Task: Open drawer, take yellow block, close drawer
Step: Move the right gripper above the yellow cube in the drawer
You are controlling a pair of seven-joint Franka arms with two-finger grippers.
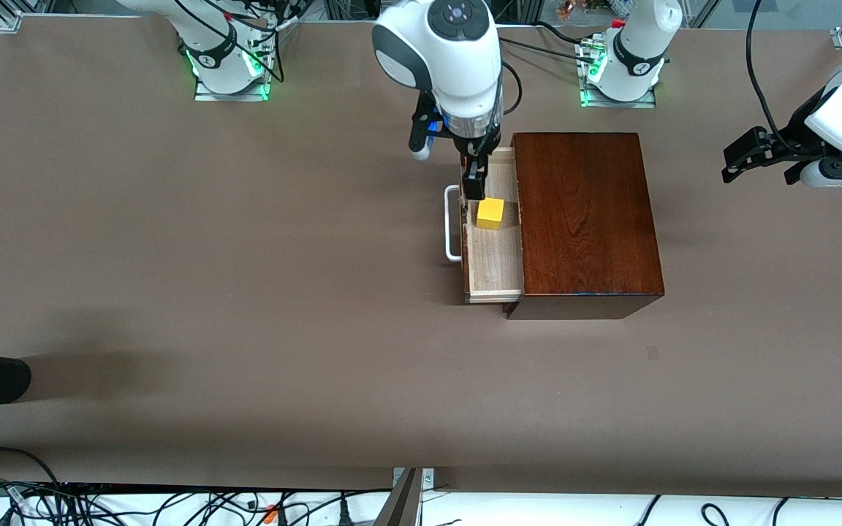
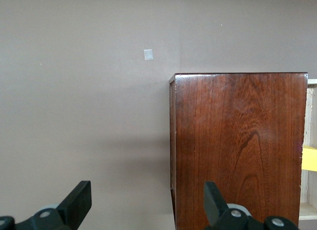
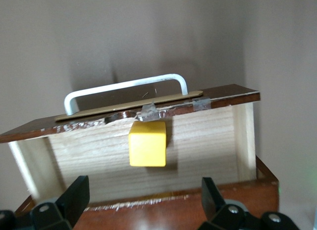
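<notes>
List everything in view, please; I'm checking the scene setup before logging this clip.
block: one, yellow, in the open drawer, against its front panel.
drawer: one, pale wood with dark front, pulled out of the box toward the right arm's end.
handle: one, white bar, on the drawer front.
box: one, dark mahogany, mid-table.
table: one, brown.
marker: one, small grey square, on the table nearer the front camera than the box.
right gripper: open, over the block in the drawer.
left gripper: open, waiting at the left arm's end, off the box.
</notes>
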